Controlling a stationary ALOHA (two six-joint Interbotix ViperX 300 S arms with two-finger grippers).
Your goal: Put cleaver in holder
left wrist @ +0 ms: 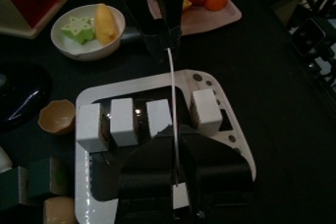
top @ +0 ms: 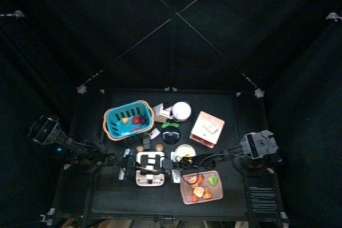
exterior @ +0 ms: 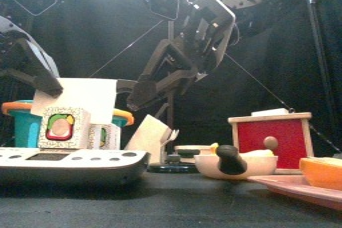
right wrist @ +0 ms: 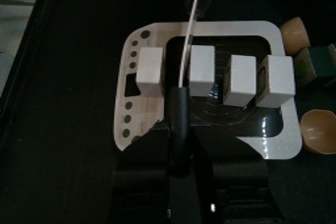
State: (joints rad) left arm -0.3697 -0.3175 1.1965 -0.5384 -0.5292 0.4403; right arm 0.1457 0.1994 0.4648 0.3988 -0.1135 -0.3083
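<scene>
Cleaver (right wrist: 192, 31) sits edge-on above the toy stove: thin pale blade seen as a line, black handle (right wrist: 180, 125) in line with it, long axis running along the gaps between the blocks, blade pointing away from the right wrist. Toy stove is flat and rounded, black with a white rim, with four white upright blocks (left wrist: 160, 115) and a row of small buttons along one edge. No readable writing. Right gripper (right wrist: 184, 184) is clamped on the handle. Left gripper (left wrist: 178, 174) is close over the toy stove; grip state can't be made out.
</scene>
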